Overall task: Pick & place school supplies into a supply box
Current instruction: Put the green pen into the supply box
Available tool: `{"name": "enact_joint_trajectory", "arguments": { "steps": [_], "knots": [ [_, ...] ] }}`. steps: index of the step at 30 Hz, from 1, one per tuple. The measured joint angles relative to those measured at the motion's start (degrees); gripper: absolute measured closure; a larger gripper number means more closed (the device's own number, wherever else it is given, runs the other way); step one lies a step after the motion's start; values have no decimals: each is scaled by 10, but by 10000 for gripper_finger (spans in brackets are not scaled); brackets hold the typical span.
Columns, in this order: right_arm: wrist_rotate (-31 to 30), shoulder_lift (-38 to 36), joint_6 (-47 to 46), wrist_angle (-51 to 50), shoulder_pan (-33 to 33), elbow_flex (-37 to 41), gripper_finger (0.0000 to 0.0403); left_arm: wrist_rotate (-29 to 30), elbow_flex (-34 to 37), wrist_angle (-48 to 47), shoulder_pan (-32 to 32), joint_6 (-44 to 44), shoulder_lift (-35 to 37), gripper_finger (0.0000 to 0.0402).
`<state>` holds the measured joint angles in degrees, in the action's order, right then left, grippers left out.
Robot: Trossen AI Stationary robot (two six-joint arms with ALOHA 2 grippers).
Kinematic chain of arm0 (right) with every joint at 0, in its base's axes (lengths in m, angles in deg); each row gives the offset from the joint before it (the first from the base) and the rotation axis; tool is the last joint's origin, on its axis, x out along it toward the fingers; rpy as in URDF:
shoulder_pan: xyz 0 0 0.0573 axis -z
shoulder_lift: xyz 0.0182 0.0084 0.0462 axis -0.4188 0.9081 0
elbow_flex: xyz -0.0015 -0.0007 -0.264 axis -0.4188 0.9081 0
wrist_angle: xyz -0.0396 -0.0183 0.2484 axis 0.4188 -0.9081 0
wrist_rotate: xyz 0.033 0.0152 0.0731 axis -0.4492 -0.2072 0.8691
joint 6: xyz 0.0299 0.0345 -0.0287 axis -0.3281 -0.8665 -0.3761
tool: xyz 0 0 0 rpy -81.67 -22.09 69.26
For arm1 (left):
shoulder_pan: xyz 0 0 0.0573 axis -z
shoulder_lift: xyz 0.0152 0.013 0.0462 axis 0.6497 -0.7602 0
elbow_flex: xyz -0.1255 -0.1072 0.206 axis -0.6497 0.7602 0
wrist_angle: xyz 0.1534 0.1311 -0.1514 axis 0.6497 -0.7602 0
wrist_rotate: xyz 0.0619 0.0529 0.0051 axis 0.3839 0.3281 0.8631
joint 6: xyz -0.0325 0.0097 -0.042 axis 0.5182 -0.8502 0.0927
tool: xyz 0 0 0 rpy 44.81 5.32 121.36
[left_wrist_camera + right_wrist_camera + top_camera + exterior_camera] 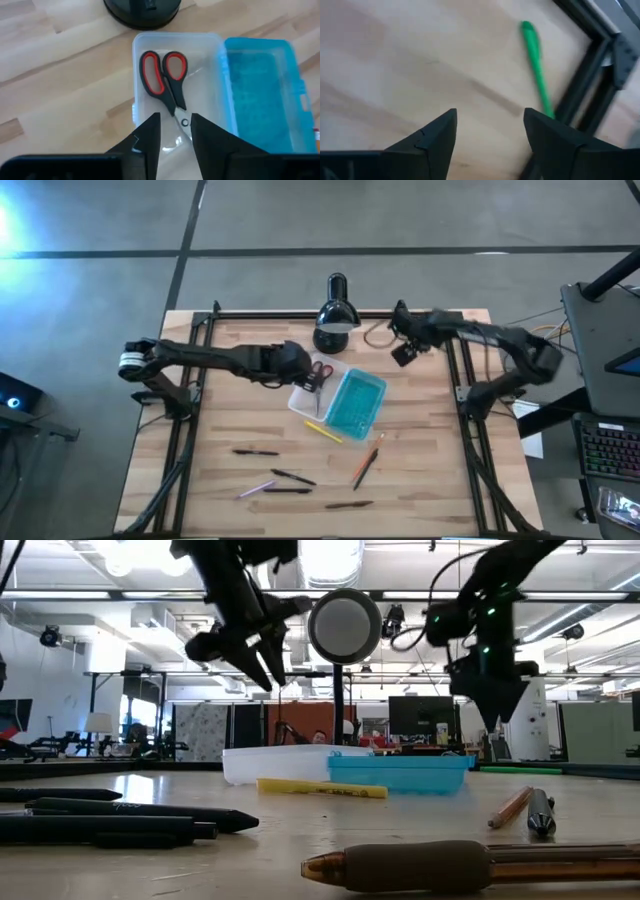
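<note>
The supply box lies open in mid-table, its clear tray (312,394) (150,55) beside the turquoise lid (357,402) (260,95). The red-handled scissors (165,80) (319,373) lie flat in the tray. My left gripper (176,130) (265,665) hangs open above the tray, over the scissors' blade end, touching nothing. My right gripper (490,130) (405,351) is open above the table's far right part. A green pen (536,70) lies on the wood by the black rail, beyond its fingers. The other pens and pencils lie on the near half of the table.
A black desk lamp (335,315) stands just beyond the tray. A yellow pen (323,430) lies against the box's near side, with an orange-brown pencil and a dark pen (365,465) to its right. Dark pens (255,451) (292,477) and a pink one (255,489) lie nearer. Black rails (455,370) edge the table.
</note>
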<state>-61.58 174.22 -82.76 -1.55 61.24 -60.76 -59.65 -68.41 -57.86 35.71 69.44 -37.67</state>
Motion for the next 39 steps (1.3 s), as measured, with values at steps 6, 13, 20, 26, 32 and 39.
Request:
{"name": "enact_joint_trajectory", "arguments": {
  "steps": [6, 13, 20, 26, 32, 39],
  "knots": [
    [2, 125, 102, -55, 92, -98, 181, 33, 12, -9, 27, 27, 34, 310],
    [6, 219, 191, -94, 137, -158, 181, 56, 68, -11, 47, 93, 73, 310],
    [6, 278, 238, -88, 164, -169, 174, 59, 123, -10, 67, 154, 111, 310],
    [34, 303, 272, -60, 197, -172, 177, 63, 155, -9, 72, 179, 145, 310],
    [53, 308, 297, -44, 222, -173, 178, 72, 160, -13, 72, 186, 163, 310],
    [131, 308, 307, -38, 257, -170, 218, 87, 160, -16, 72, 184, 164, 310]
  ]
}}
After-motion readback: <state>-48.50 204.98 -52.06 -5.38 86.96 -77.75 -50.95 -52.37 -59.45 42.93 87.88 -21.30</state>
